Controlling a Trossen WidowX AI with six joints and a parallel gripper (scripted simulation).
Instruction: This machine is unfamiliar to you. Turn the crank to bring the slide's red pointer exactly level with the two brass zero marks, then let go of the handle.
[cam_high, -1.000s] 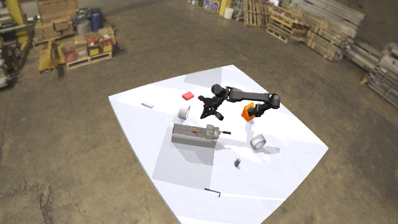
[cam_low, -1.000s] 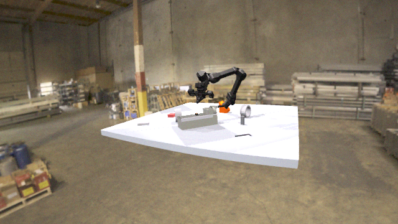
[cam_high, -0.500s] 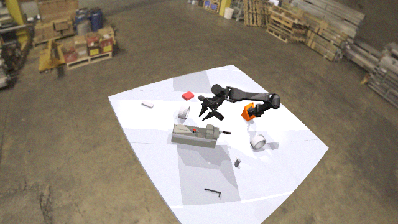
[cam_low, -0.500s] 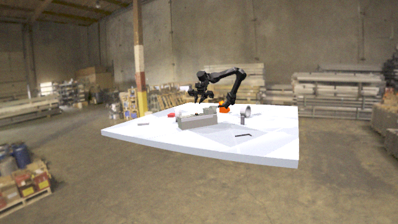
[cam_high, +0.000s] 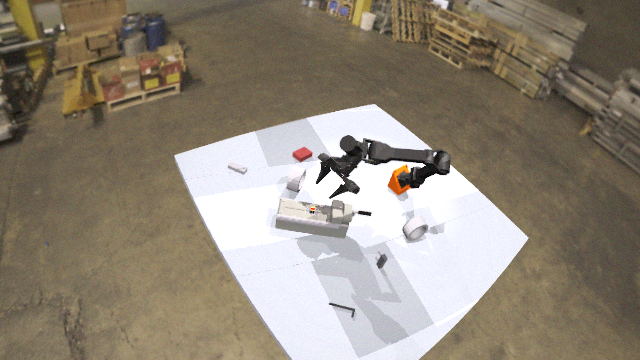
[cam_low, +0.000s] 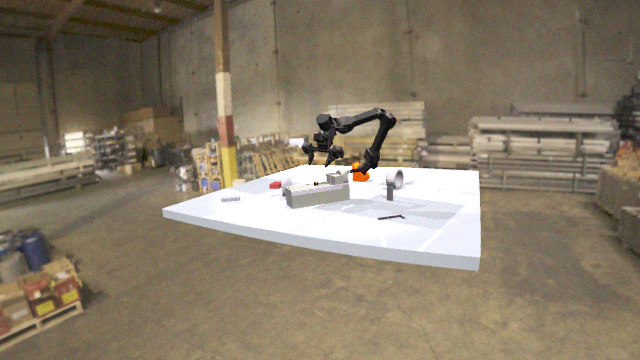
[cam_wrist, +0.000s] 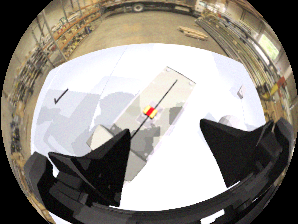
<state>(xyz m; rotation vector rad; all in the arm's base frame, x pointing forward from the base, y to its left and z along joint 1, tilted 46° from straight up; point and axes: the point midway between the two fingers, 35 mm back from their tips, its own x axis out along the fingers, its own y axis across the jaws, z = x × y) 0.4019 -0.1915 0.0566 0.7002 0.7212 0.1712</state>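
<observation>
We see the black claw (cam_high: 336, 181) hanging above the white worktop (cam_high: 450, 280) with its two fingers spread wide and nothing between them. The grey box-shaped crank machine (cam_high: 312, 217) lies on the worktop just below and in front of the claw, its small red pointer (cam_high: 313, 208) on the top face and its short dark crank handle (cam_high: 363, 213) jutting from the end nearest the arm's orange base (cam_high: 397, 181), apart from the fingers. We cannot make out the brass zero marks.
</observation>
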